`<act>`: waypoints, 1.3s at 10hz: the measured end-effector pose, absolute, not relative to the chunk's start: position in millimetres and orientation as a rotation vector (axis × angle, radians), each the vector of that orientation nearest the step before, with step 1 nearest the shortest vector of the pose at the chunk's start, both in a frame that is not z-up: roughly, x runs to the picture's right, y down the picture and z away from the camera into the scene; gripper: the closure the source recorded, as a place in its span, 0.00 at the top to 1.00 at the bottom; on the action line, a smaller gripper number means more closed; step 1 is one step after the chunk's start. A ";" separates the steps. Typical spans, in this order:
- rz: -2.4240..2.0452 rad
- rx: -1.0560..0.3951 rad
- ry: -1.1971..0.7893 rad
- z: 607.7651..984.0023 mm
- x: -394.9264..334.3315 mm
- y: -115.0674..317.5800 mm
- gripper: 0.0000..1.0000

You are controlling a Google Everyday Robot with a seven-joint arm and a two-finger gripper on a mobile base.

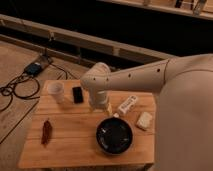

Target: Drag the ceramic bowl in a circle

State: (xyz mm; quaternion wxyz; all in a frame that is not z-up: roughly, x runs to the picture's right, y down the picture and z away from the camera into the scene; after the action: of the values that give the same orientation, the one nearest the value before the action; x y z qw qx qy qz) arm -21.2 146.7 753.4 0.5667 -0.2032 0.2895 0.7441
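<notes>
Ceramic bowl [114, 135], black, glossy, wide and shallow, sat on the wooden surface [70, 150] toward 4 o'clock from its middle, close to the front edge, with faint light reflections inside it. A bulky white robot arm [150, 75] reached in from 3 o'clock and bent down over the back half of the surface. Its tool [101, 105] pointed downward at about 11 o'clock from the bowl, near the rim but not visibly touching it; I could not tell how far open it was, and nothing could be seen in its hold. A white cup [56, 92] stood upright at 10 o'clock on the surface, well apart from the bowl. A long white packet [128, 104] lay tilted at 1 o'clock from the bowl, and a small pale square block [144, 120] lay just beside the bowl at 2 o'clock. A dark red, elongated item [46, 132] lay at 9 o'clock near the left edge. A small black object [77, 94] sat between the cup and the tool.
</notes>
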 end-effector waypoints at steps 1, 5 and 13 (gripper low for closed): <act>1.779 -0.482 0.696 760.4 -19.8 160.0 0.65; 1.813 -0.492 0.701 767.7 -23.4 170.4 0.65; 1.731 -0.666 0.589 790.6 -56.0 196.5 0.65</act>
State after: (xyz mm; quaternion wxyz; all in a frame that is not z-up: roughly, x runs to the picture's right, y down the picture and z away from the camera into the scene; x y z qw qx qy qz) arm -56.0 196.5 790.6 0.5629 -0.2831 0.2502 0.7352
